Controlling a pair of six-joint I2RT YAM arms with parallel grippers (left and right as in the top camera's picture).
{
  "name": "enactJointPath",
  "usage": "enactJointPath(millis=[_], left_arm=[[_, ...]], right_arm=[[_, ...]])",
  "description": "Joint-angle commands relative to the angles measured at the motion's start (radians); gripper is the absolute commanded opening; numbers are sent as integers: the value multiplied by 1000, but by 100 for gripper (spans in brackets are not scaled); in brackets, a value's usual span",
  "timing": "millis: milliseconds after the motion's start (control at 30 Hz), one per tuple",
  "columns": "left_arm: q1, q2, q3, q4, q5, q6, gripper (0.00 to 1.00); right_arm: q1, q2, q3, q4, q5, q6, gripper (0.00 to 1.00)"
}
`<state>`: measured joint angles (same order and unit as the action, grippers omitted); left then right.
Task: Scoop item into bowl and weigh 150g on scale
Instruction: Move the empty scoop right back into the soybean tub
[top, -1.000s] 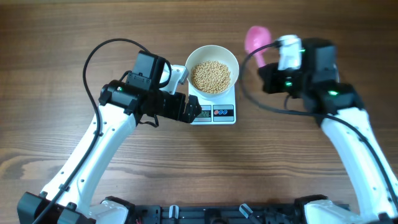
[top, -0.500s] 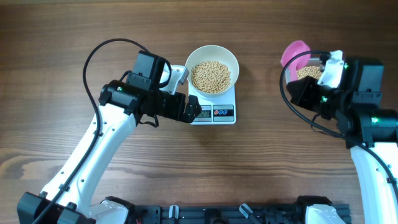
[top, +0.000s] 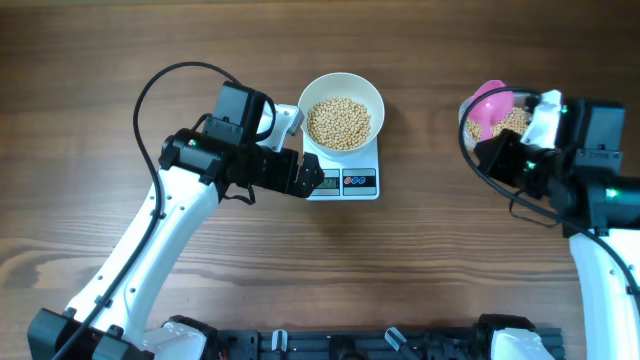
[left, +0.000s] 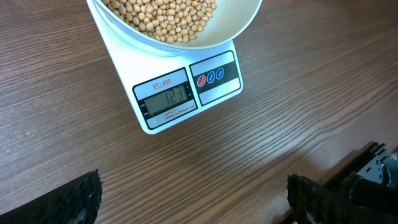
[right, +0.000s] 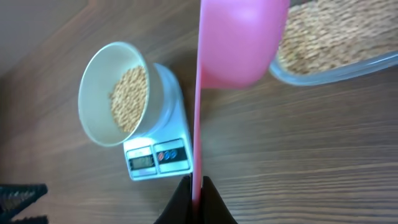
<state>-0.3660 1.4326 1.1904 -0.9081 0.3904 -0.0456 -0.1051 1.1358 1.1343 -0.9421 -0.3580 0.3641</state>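
Swung away from the bowl since a second ago, the right arm now holds the pink scoop (top: 489, 103) over the clear container (right: 339, 74) at the table's right, with the right gripper (right: 195, 196) clamped on the scoop's handle. Opposite, the left gripper (left: 196, 208) hangs wide apart before the scale (top: 345, 183). The bowl (top: 345, 82) sits on the scale and holds the beans (top: 338, 122).

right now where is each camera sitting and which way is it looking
Overhead: above the table, facing straight down on both arms and the white bowl of beans on the scale.
Left wrist: on the left arm, looking down at the scale display; the open left gripper frames the bottom corners.
Right wrist: on the right arm, looking along the pink scoop the right gripper pinches, clear container beyond.
Shared: all three show bowl and scale.
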Motion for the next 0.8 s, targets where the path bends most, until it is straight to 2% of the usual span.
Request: enactJointPath(millis=[0,233,467,600,633,667,767], left_arm=[[0,5,5,2,9,15,100],[0,5,5,2,10,15,100],[0,5,5,2,10,16,100],[0,5,5,2,10,15,100],[0,5,5,2,9,15,100],[0,5,5,2,10,15,100],[0,5,5,2,10,15,100]], right_arm=[[-63,-8,18,5,14,-44,4],[-173,-8,18,-1,51,-75,4],[-175,-8,18,-44,65,-74,4],[-175,-7,18,-37,185,-77,4],[-175,-7,18,-27,197,-89,4],[-175,2,18,0,162,-174,4],[-175,36,18,1,116,-193,4]])
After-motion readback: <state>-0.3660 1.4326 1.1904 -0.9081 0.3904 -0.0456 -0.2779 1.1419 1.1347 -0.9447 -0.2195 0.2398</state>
